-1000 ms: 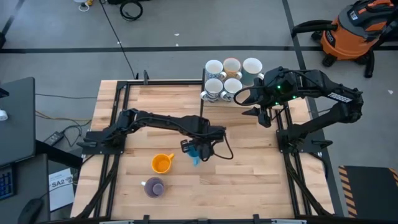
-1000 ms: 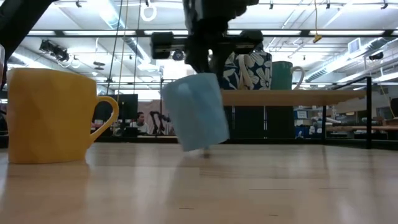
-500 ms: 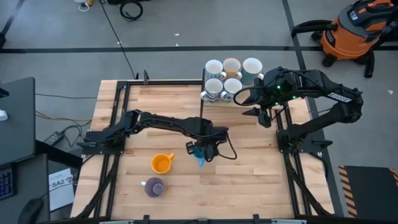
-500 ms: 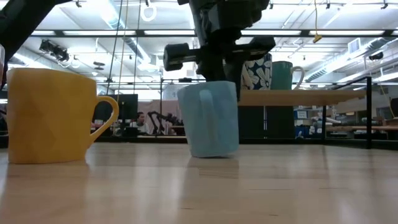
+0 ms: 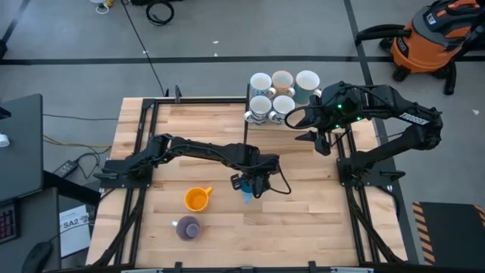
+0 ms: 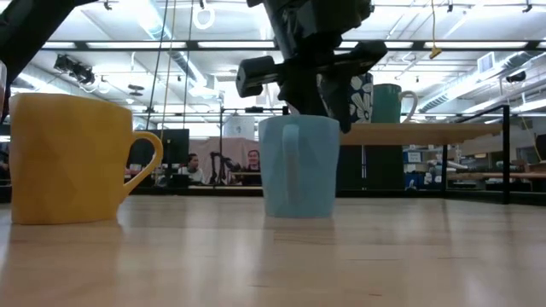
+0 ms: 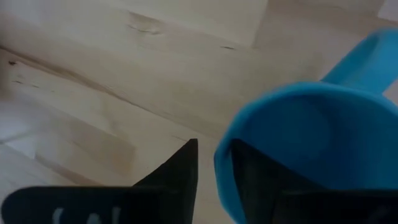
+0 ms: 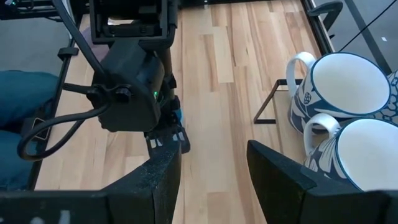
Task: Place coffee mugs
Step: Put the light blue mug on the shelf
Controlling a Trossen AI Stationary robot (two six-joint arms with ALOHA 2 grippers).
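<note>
Trouble we see coming: the blue mug (image 6: pixel 299 166) stands upright mid-table, and a finger snagging its rim on the way up would tip it. Left gripper (image 5: pixel 253 184) straddles that rim, jaws part open with a gap at the wall. Right gripper (image 5: pixel 324 135) waits wide, empty, beside the clustered mugs (image 5: pixel 277 94).

A robotics lab or workshop — a butcher-block table (image 5: pixel 303 212) framed in black metal rails stands on a grey concrete floor (image 5: pixel 227 45), with two dark arms bolted to its sides. An orange shop vacuum (image 5: pixel 432 38) sits in one corner; cables (image 5: pixel 144 45) trail across the floor past a dark monitor (image 5: pixel 19 144). At table height, long ceiling strip lights (image 6: pixel 478 81), exposed overhead rails and cluttered workbenches (image 6: pixel 444 175) fill the hall behind — a person (image 6: pixel 194 164) is seated far back.
</note>
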